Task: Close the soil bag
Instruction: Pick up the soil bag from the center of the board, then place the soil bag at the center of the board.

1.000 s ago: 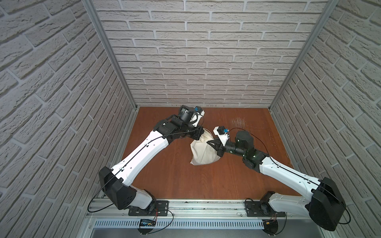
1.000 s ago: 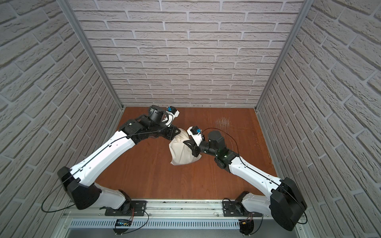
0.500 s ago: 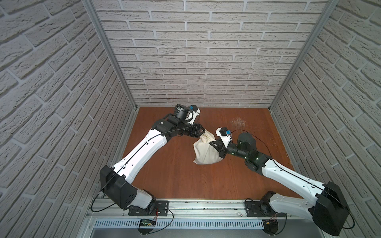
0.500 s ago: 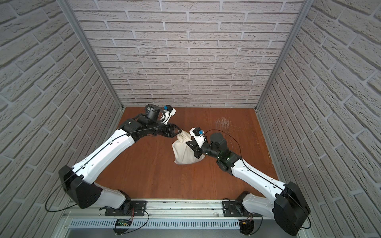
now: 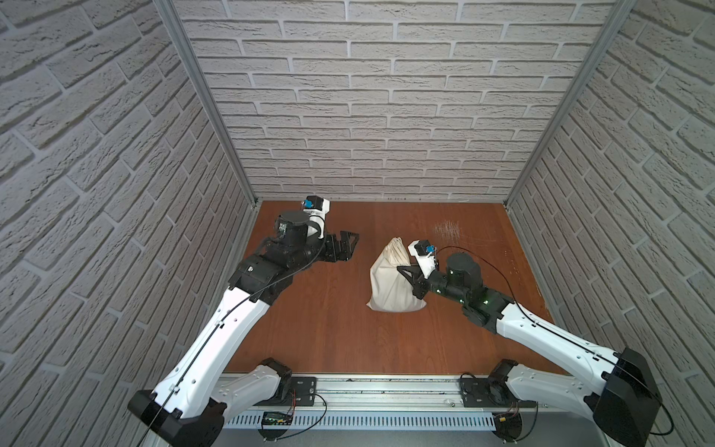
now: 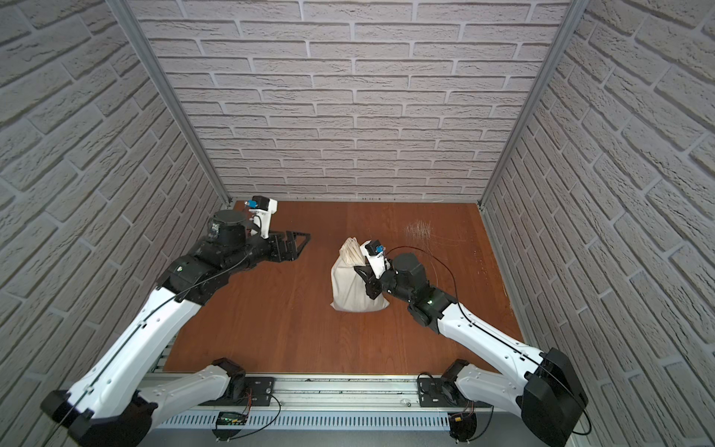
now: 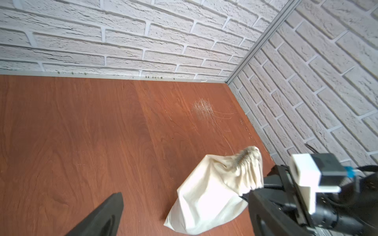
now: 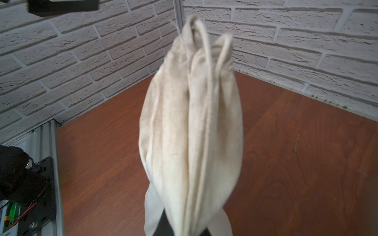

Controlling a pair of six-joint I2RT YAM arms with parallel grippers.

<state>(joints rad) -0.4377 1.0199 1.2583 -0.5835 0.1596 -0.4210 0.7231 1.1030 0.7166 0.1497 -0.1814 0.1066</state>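
Now that the left gripper (image 5: 349,246) has let go, jaws wide, the soil bag (image 5: 387,284) (neck bunched, seemingly closed) stands pinched by the right gripper (image 5: 412,284), jaws shut.

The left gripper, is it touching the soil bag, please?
No, the left gripper stands open, with a clear gap between it and the soil bag.

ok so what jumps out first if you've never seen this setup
The cream soil bag stands near the middle of the reddish wooden table, its neck bunched tight on top. The right gripper is clamped on the bag's side, while the left gripper hangs open, clear of it, toward the left wall. A pale scratched patch marks the table behind the bag.
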